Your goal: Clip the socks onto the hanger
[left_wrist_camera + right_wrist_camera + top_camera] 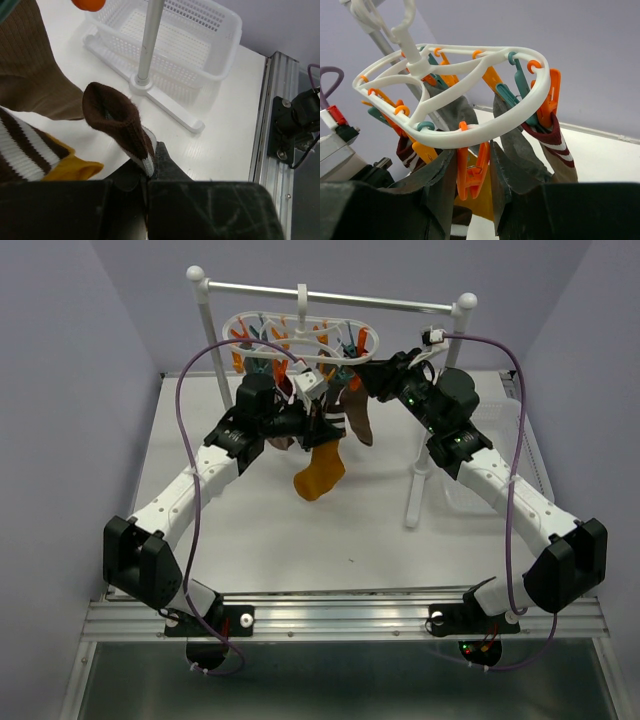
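Hanger (490,131): white oval ring, hooked on rack crossbar (330,295) at table rear. White basket (215,55) on my right, just beside rack post foot. Socks hanging under ring: mustard sock (320,475), top hidden; brown-striped sock (552,142) clipped at rim. My left gripper (150,167) pinched closed on dark brown cuff of a mustard sock (112,117), below hanger. My right gripper (472,175): jaws apart, straddling orange clip (476,160) on ring's near rim. Can't tell if squeezing.

Log: I see left fingers (167,162) pinched on dark brown cuff of a mustard sock (112,117); white basket (220,50), rack post (150,40) beyond on desk (225,130).
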### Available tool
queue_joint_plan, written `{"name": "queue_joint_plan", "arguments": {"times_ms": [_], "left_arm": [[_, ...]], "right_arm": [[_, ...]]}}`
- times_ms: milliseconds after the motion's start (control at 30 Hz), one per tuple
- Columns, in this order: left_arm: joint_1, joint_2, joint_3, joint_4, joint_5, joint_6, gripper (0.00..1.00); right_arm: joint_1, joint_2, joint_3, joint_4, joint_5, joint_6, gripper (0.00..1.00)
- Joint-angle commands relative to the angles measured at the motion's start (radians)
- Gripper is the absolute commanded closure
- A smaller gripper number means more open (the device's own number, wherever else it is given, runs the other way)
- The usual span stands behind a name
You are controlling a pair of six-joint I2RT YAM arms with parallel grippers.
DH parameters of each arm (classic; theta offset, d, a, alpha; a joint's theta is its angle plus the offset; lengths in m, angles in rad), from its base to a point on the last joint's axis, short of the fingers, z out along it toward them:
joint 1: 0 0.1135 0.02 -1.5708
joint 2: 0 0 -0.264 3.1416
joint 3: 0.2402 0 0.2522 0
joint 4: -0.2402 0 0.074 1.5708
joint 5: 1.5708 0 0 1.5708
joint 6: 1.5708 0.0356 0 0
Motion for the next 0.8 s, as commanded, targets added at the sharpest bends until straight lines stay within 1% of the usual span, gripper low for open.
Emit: {"name": "queue_joint_plan", "arguments": {"times_ms": [0,67,200,300,367,500,567,600,667,700,767], "left_arm": [[-0.049,-0.077,0.001,0.031,-0.047,0.021,1.00],[-0.083,-0.095,-0.029,0.033,-0.007,0.065,1.00],[-0.101,-0.108,-0.054,0.072,0.005,0.067,1.00],[-0.100,-0.060,0.000,0.078,0.004,0.035,1.00],[-0.080,-0.013,0.044,0.069,0.017,0.003,1.00],[-0.031,0.014,0.027,0.118,0.207,0.037,1.00],[-0.014,0.017,0.024,0.109,0.263,0.091,1.00],[-0.006,0.017,0.024,0.095,0.368,0.202,1.00],[0.012,0.006,0.033,0.017,0.448,0.342,1.00],[0.015,0.003,0.041,-0.023,0.462,0.470,1.00],[0.020,0.010,0.088,-0.117,0.449,0.553,1.00]], "right_arm": [[-0.006,-0.043,0.004,0.001,0.045,0.009,0.99],[-0.006,-0.052,0.004,-0.008,0.061,0.007,0.99],[-0.006,-0.061,-0.011,-0.013,0.053,-0.007,0.99],[-0.006,-0.072,-0.028,0.009,0.015,-0.008,0.99],[-0.006,-0.084,-0.036,0.019,-0.013,-0.013,0.99],[-0.006,-0.116,-0.077,0.081,-0.109,-0.052,0.99],[-0.006,-0.123,-0.092,0.099,-0.123,-0.072,0.99],[-0.006,-0.124,-0.097,0.102,-0.128,-0.082,0.99],[-0.006,-0.124,-0.098,0.105,-0.168,-0.108,0.99],[-0.006,-0.124,-0.098,0.105,-0.195,-0.120,0.99],[-0.006,-0.121,-0.091,0.105,-0.234,-0.131,0.99]]}}
